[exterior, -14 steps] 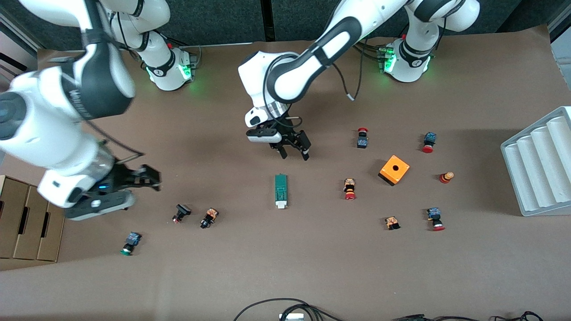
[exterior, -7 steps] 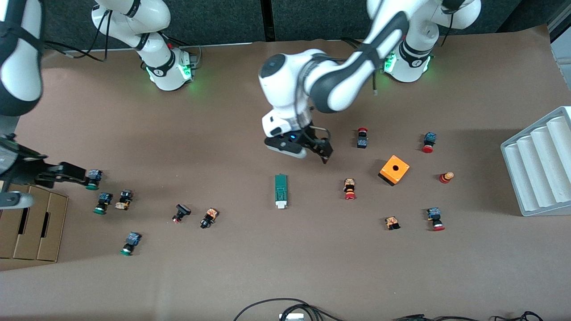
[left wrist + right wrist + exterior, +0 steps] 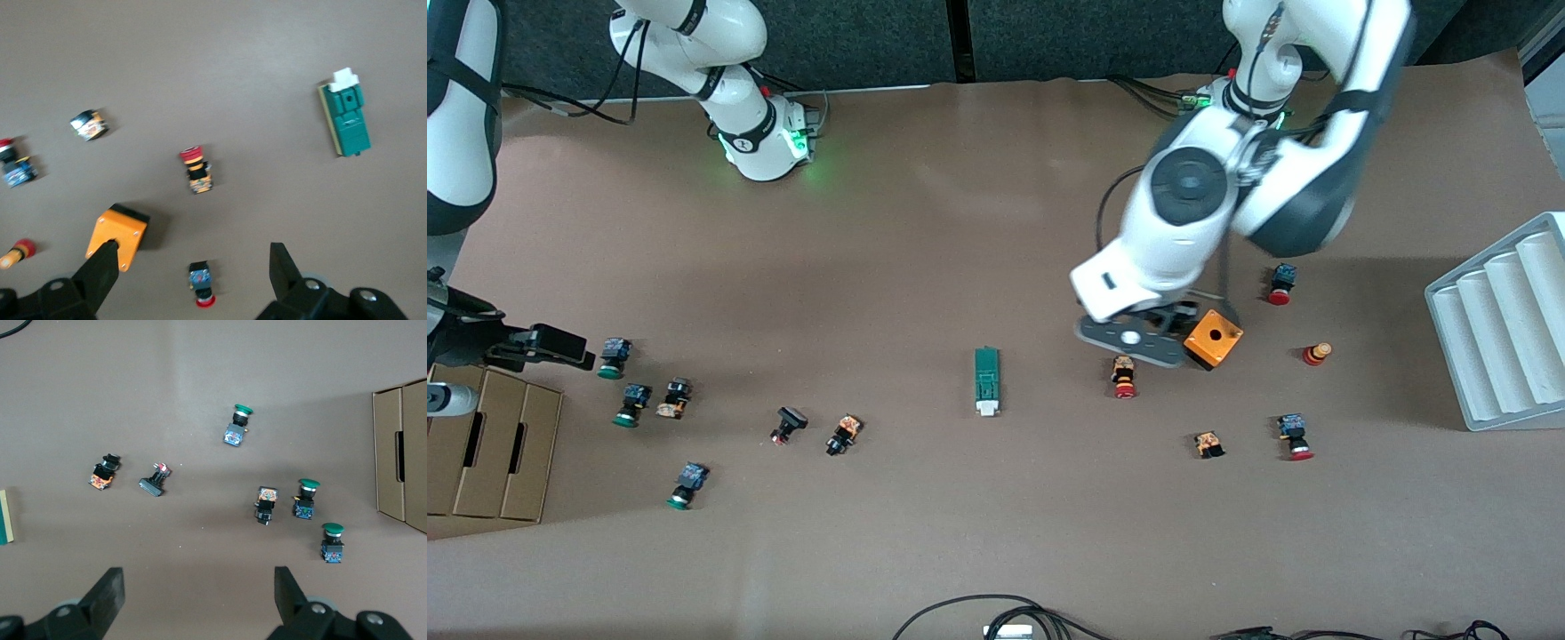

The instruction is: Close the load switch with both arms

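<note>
The load switch (image 3: 986, 380) is dark green with a white sliding handle (image 3: 986, 408) at one end. Between the left gripper's (image 3: 193, 277) black, spread fingers sits a red-capped push button (image 3: 201, 285); the orange cube box (image 3: 117, 235) with a dark hole lies well below one fingertip. Ahead of the right gripper's (image 3: 199, 593) black fingers lie green-capped push buttons (image 3: 332, 541) on brown paper (image 3: 200, 387) and a tan cardboard box (image 3: 400, 453).

Brown paper-covered table (image 3: 978, 533) against dark wall panels (image 3: 871, 36).
</note>
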